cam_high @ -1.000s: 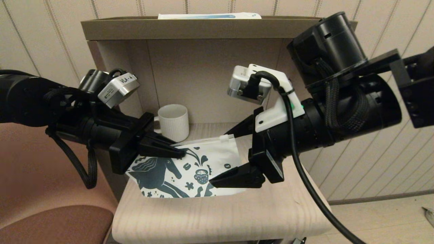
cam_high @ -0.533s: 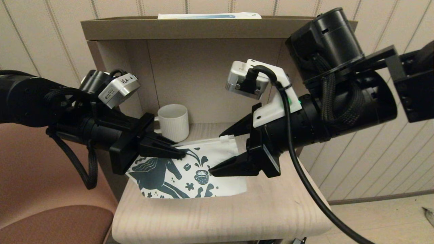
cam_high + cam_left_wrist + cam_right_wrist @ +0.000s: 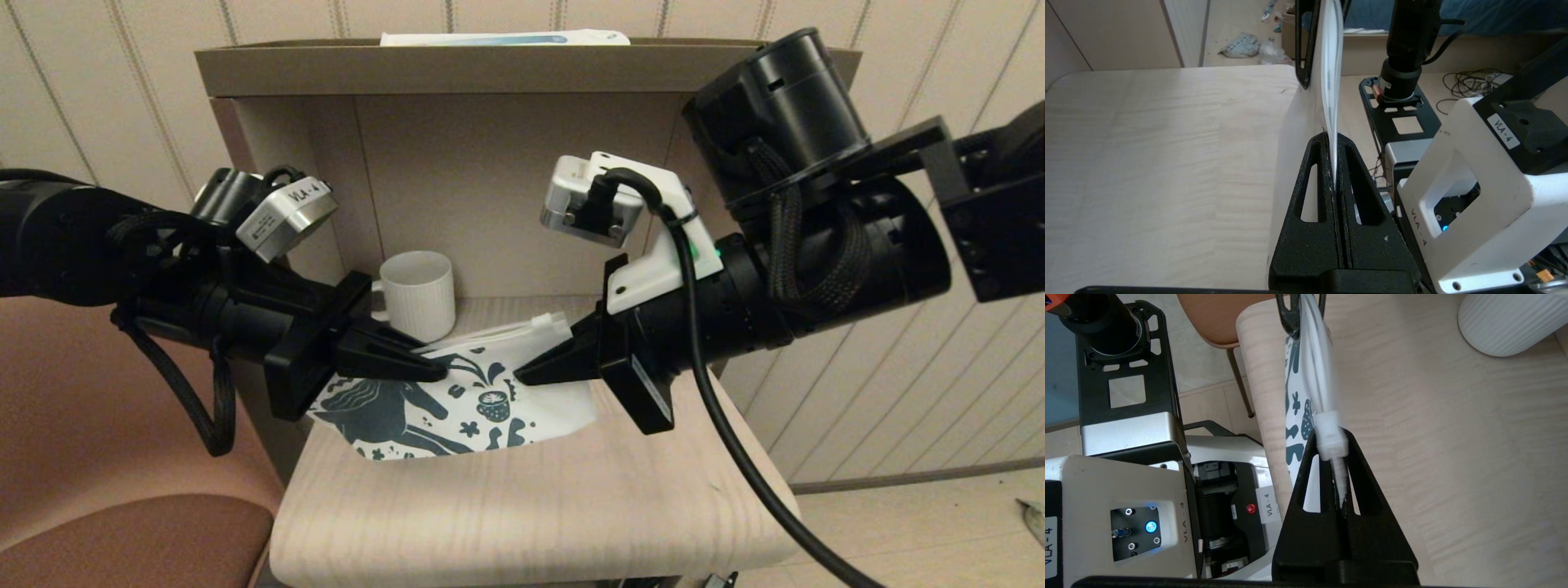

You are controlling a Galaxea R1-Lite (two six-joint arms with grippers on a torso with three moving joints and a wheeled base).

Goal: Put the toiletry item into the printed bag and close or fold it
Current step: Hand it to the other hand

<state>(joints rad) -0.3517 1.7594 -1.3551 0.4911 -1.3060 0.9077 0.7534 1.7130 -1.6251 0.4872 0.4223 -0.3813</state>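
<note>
The printed bag [image 3: 457, 400], white with a dark teal horse, hangs a little above the wooden table [image 3: 531, 506], held up at its top edge by both grippers. My left gripper [image 3: 437, 371] is shut on the bag's upper left edge; in the left wrist view the thin bag [image 3: 1331, 81] runs out from between the left gripper [image 3: 1333, 136]. My right gripper [image 3: 522, 377] is shut on the zip strip at the right, and the white slider [image 3: 1331, 435] sits at the tips of the right gripper [image 3: 1331, 433]. The toiletry item is out of view.
A white ribbed mug [image 3: 416, 294] stands behind the bag inside the shelf niche. A long white-and-blue box [image 3: 506, 38] lies on top of the shelf. A brown chair seat [image 3: 122, 539] is at the lower left, beside the table.
My right gripper was open around the bag's right side; it has turned and shut on the zip edge. The bag's right side has lifted. The left gripper has held still.
</note>
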